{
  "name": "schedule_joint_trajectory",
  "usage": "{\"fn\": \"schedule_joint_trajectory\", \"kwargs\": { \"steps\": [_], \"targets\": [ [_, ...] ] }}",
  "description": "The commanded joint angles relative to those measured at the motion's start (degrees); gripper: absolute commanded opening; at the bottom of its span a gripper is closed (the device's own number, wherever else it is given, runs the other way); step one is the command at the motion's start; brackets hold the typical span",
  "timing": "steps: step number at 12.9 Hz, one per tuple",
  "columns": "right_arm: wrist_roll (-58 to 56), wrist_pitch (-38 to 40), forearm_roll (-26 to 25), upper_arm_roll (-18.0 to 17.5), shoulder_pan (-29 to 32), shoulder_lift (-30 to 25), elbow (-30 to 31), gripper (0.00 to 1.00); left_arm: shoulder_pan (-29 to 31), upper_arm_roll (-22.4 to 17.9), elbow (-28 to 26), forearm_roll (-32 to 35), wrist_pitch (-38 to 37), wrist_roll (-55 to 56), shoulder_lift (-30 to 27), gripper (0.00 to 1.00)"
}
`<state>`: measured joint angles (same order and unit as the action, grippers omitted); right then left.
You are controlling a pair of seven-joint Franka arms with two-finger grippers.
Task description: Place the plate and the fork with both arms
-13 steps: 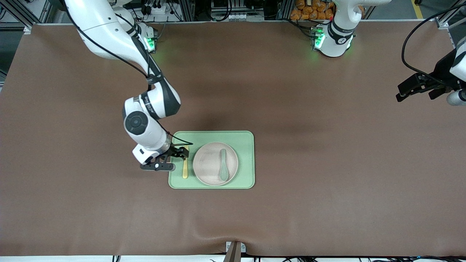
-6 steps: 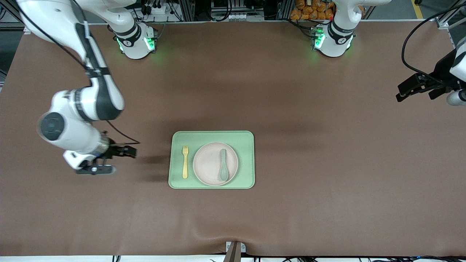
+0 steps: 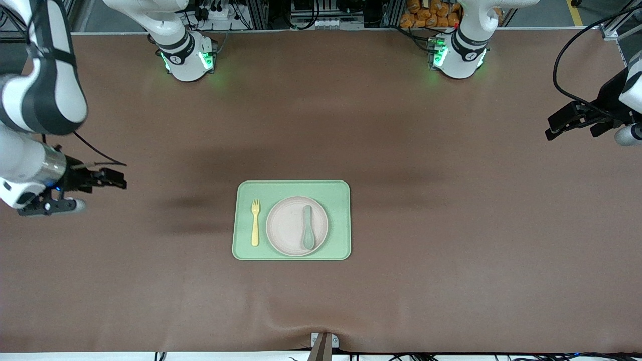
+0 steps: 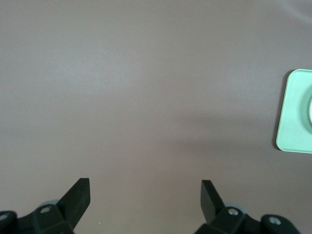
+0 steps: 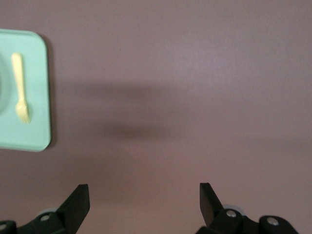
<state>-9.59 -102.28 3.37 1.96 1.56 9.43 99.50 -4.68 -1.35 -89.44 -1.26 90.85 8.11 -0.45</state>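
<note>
The fork [image 3: 255, 221] is lying on the tray [image 3: 291, 188] beside the plate [image 3: 291, 225], placed. The right gripper [image 3: 70, 193], released and empty, is pulling away over bare table; the left gripper [image 3: 572, 123] is waiting, open.

You have a wide desk [image 3: 451, 240] covered in a plain brown mat, filling nearly the whole front view. Directly on it, just below the frame's centre, lies a rectangular light-green tray [image 3: 292, 188] with rounded corners. The two arm bases [image 3: 188, 60] [image 3: 459, 57] stand on the desk along the frame's top edge, glowing green
</note>
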Motion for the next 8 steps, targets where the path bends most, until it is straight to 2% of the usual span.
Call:
{"fn": "schedule_joint_trajectory", "kwargs": {
  "steps": [1,2,4,6,8],
  "targets": [
    [-0.3,11.2,0.0,0.5,-0.4,-2.8,-7.1,1.0,-0.1,-0.3,-0.4,-0.7,0.5,-1.1,-0.5,1.0],
    [-0.2,15.4,-0.4,0.4,-0.2,-2.8,-11.5,1.0,-0.1,-0.2,-0.4,-0.7,0.5,-1.2,-0.4,1.0],
    [1.0,21.2,-1.3,0.4,0.0,-3.0,-15.9,1.0,-0.1,-0.2,-0.4,-0.7,0.5,-1.1,-0.4,1.0],
    [6.7,27.7,-1.3,0.3,-0.1,-5.4,-18.0,1.0,-0.1,-0.3,-0.5,-0.7,0.5,-1.1,-0.4,1.0],
    [8.5,29.0,-1.3,0.0,-0.4,-8.5,-17.5,1.0,-0.1,-0.2,-0.5,-0.7,0.5,-1.1,-0.4,1.0]
  ]
}}
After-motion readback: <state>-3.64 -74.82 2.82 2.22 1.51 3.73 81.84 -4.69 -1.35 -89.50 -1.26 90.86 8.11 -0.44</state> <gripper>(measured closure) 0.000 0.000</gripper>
